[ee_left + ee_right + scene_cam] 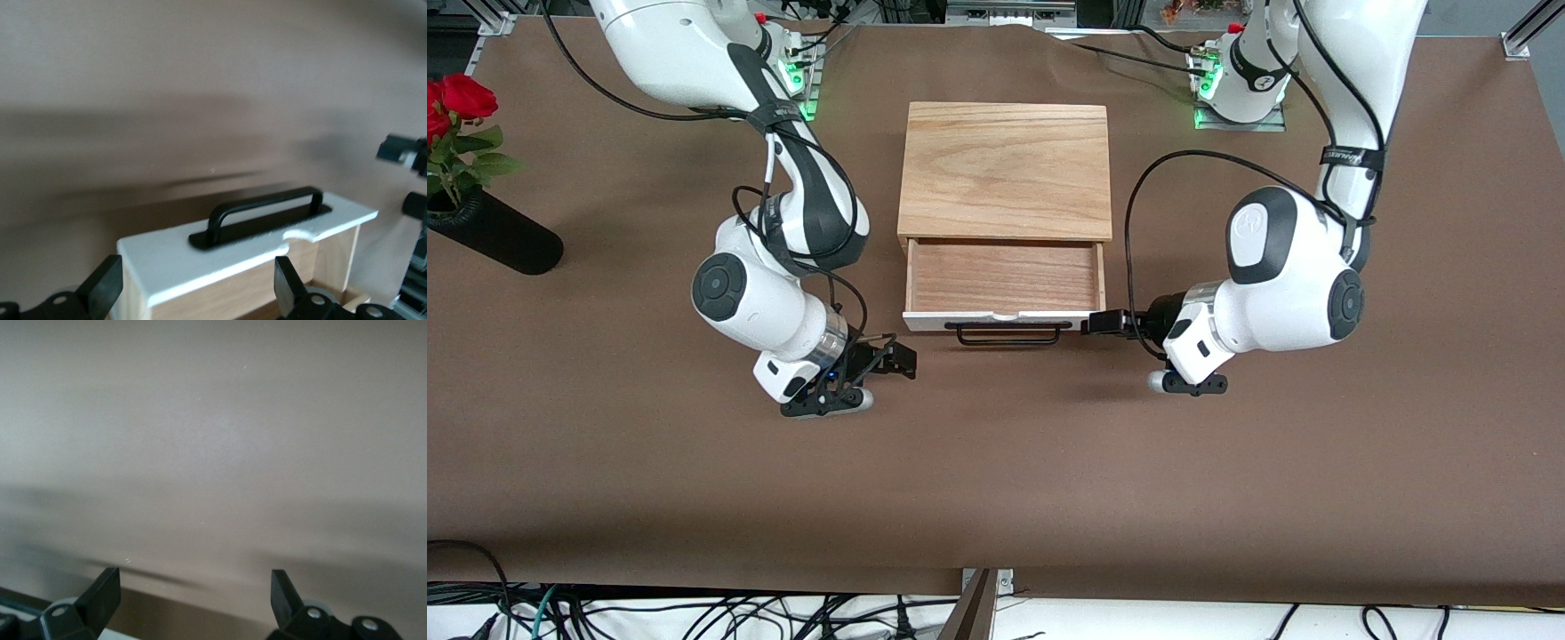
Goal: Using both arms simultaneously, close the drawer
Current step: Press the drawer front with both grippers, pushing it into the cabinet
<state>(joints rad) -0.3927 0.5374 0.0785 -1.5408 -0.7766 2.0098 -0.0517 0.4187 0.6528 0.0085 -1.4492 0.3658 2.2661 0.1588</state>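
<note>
drawer (1003, 283) pulled out of its wooden box (1006, 169), white front and one black handle (1009, 333) facing the front camera | left gripper (1104, 322) fingers apart, just beside the drawer's front corner | right gripper (896, 359) fingers apart, near the other front corner, over bare table (996, 480) | counts: one drawer, two arms, one vase (494, 233) of roses

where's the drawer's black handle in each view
Front view: the black handle runs along the drawer's white front panel, between the two grippers.
Left wrist view: handle on the white panel, between the fingertips.
Right wrist view: part of it at the lower left edge.
Shared landmark: the brown table cover.
</note>
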